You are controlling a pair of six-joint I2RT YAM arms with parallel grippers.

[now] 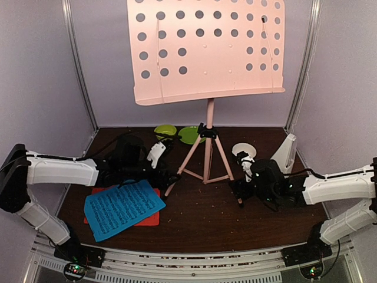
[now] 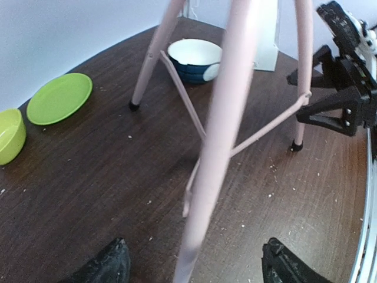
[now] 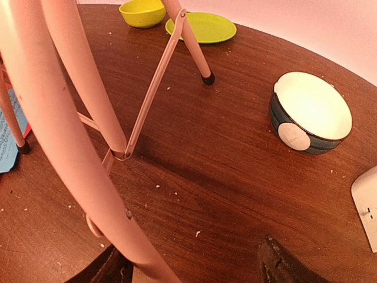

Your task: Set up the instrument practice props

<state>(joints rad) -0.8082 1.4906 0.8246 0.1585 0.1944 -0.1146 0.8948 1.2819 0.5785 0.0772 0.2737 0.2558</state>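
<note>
Step in hand, by judgement: positioning the pink music stand point(image 1: 207, 147), upright at mid-desk point(image 1: 200, 224); left gripper point(image 2: 197, 262) wide, straddling one front leg, unclamped; right gripper point(image 3: 194, 264) likewise about the other; blue sheet point(image 1: 123, 207) overlies red sheet point(image 1: 150, 219), near left; metronome point(image 1: 285, 154) far right; next move requires both withdrawing, leaving the stand plumb.

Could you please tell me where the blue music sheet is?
In the top view, the blue sheet lies near-left on the table, atop the red sheet, left of the music stand.
</note>
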